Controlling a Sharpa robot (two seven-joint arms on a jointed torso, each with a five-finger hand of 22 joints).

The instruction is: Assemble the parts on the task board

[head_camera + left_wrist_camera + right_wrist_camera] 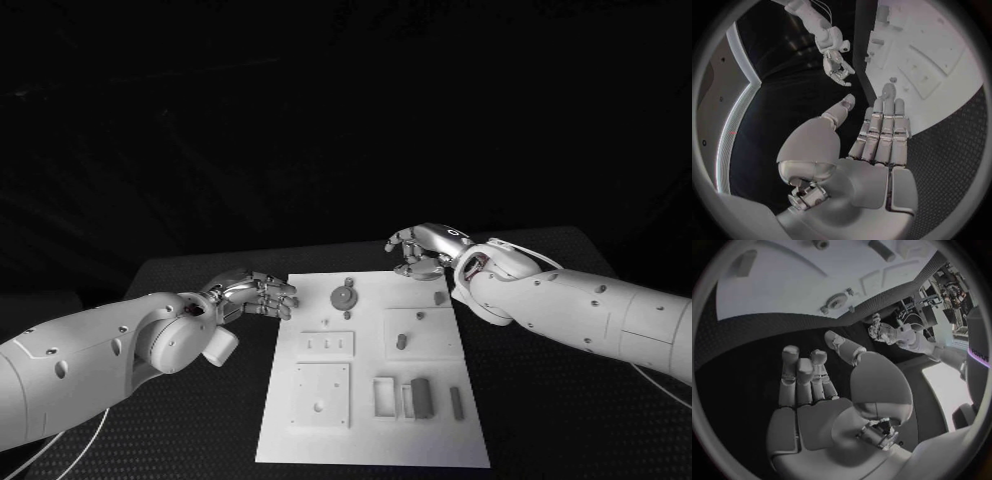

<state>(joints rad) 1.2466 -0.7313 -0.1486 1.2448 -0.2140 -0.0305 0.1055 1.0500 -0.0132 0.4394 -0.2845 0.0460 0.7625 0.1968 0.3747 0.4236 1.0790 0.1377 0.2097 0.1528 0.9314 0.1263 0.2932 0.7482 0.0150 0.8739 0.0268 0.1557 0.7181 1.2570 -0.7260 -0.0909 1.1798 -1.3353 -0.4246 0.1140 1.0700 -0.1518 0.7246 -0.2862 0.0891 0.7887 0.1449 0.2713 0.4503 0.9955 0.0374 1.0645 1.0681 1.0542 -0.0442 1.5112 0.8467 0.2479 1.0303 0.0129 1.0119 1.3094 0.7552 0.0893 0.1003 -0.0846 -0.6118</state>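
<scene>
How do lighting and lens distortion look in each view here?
Head view: dark surroundings, task board bright, no obvious distortion. Left wrist view: fisheye bends the board's edge; left hand evenly lit. Right wrist view: same bending; right hand evenly lit, room beyond bright.

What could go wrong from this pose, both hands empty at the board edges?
1. The left hand hangs at the task board's left edge; a low approach could nudge the board, which shows no clamp.
2. The right hand hovers at the far edge, near the round gear-like part and a small upright part; its fingers could knock either when reaching in.
</scene>
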